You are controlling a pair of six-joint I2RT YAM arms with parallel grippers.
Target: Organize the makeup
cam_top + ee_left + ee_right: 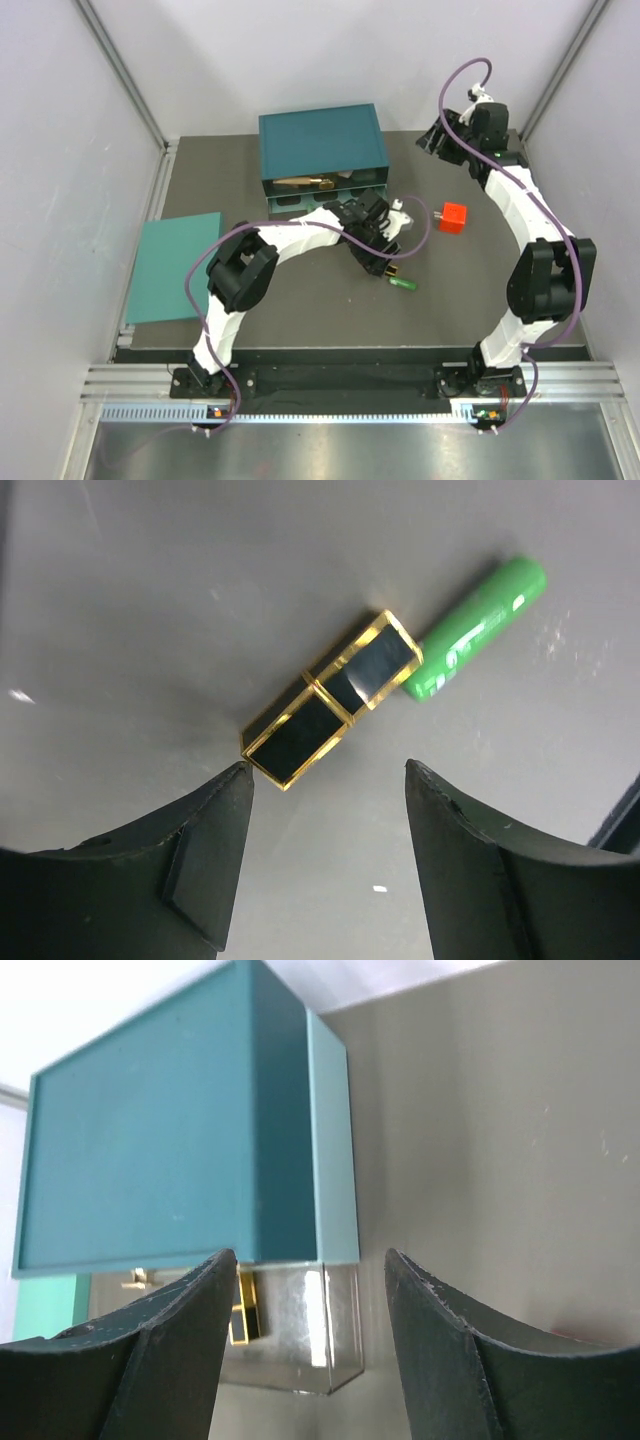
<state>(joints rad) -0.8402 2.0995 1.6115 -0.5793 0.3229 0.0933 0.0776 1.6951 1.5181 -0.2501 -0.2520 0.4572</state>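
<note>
Teal drawer box (322, 150) sits mid far edge of table (320, 312). Right gripper (310, 1260) is spread and empty, beside the box. Left gripper (325, 768) is spread above black-and-gold case (330, 695), mid-table, just beside green stick (480, 620). Step looks like picking the case. Next: lower, straddle, close.

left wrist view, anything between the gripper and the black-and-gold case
Only bare table, in the left wrist view, separates the left gripper from the black-and-gold case; the green stick lies beyond it.
</note>
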